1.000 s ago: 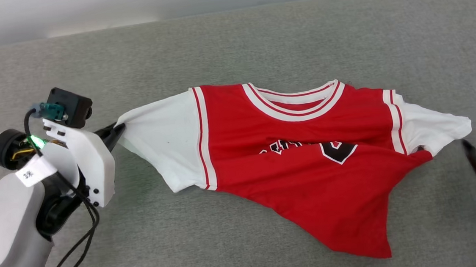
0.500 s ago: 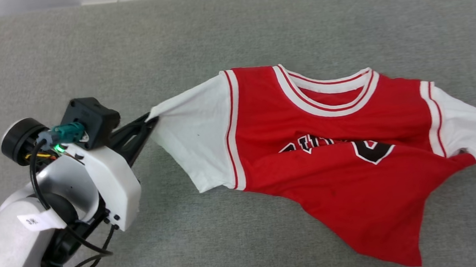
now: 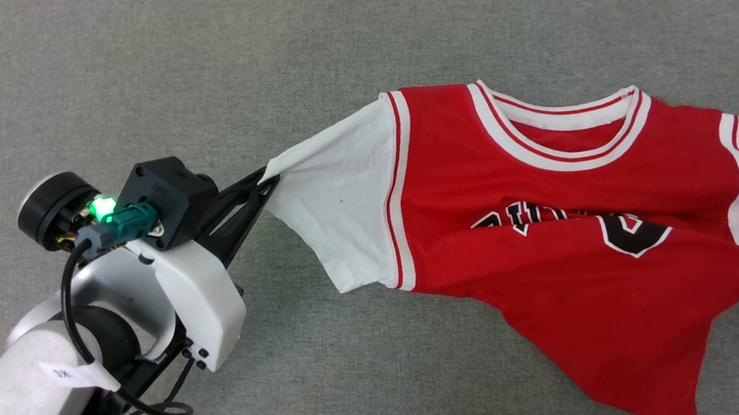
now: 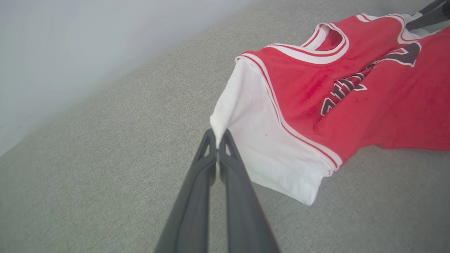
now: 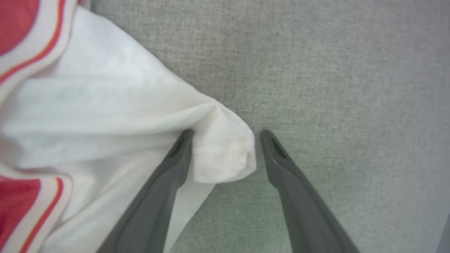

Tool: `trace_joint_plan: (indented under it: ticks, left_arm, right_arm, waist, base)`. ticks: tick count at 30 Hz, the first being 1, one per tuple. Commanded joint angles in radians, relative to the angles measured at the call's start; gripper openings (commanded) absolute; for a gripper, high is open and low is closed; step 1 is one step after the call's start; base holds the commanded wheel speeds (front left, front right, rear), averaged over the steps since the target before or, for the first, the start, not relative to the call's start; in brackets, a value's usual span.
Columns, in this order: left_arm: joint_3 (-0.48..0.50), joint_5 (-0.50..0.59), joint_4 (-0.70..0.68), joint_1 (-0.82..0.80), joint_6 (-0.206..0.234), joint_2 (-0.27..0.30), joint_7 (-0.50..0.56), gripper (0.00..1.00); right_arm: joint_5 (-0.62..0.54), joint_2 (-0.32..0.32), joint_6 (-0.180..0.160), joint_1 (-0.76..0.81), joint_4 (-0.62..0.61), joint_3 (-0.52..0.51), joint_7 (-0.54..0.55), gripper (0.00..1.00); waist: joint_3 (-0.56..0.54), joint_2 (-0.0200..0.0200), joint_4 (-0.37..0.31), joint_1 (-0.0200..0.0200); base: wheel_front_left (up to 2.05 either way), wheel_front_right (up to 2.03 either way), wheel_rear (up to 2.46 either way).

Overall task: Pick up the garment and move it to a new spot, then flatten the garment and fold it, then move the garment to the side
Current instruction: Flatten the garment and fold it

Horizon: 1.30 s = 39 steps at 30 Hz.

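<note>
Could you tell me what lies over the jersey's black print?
A fold of the garment's own red cloth lies across the print. Only parts of its letters and the bottom of a number show; the rest is covered.

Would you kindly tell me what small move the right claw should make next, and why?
Probably close the right claw: it stands open with the garment's white sleeve tip between its jaws, while the left claw is shut on the other sleeve.
</note>
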Motion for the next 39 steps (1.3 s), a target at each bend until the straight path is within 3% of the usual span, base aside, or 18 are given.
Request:
trace_joint_plan:
  ticks: [1,4,6,13,24,39]
  left_arm:
    - [0.0,0.005,-0.004,-0.009,0.004,0.001,-0.005,0.0]
    - [0.0,0.004,-0.001,-0.009,0.003,0.003,-0.009,0.0]
    - [-0.001,0.002,0.005,-0.008,0.001,0.003,-0.014,0.0]
    - [0.016,0.001,0.054,0.014,0.013,-0.001,-0.053,0.0]
    - [0.084,0.004,0.089,0.079,0.062,0.024,-0.16,0.0]
    - [0.232,0.018,0.01,0.113,0.134,0.105,-0.267,0.0]
  right_arm:
    - [0.012,0.022,0.002,0.025,0.048,0.038,0.005,1.0]
    - [0.037,0.021,0.002,0.043,0.09,0.075,0.005,1.0]
    - [0.057,0.018,0.002,0.048,0.111,0.094,0.0,0.0]
    - [0.075,-0.045,0.0,0.008,0.113,0.094,-0.105,0.0]
    - [0.134,-0.135,0.0,-0.042,-0.002,0.094,-0.245,0.0]
    - [0.159,-0.167,0.0,-0.105,-0.243,0.076,-0.3,0.0]
  waist:
    - [0.01,0.0,0.007,-0.0001]
    - [0.016,0.0,0.011,-0.0001]
    - [0.015,0.0,0.012,-0.0001]
    - [-0.042,0.0,0.0,-0.0001]
    - [-0.217,0.0,-0.051,-0.0001]
    - [-0.366,0.0,-0.114,-0.0001]
  base:
    - [0.0,0.0,0.0]
    - [0.0,0.0,0.0]
    - [0.0,0.0,0.0]
    - [0.0,0.0,0.0]
    - [0.0,0.0,0.0]
    - [0.0,0.0,0.0]
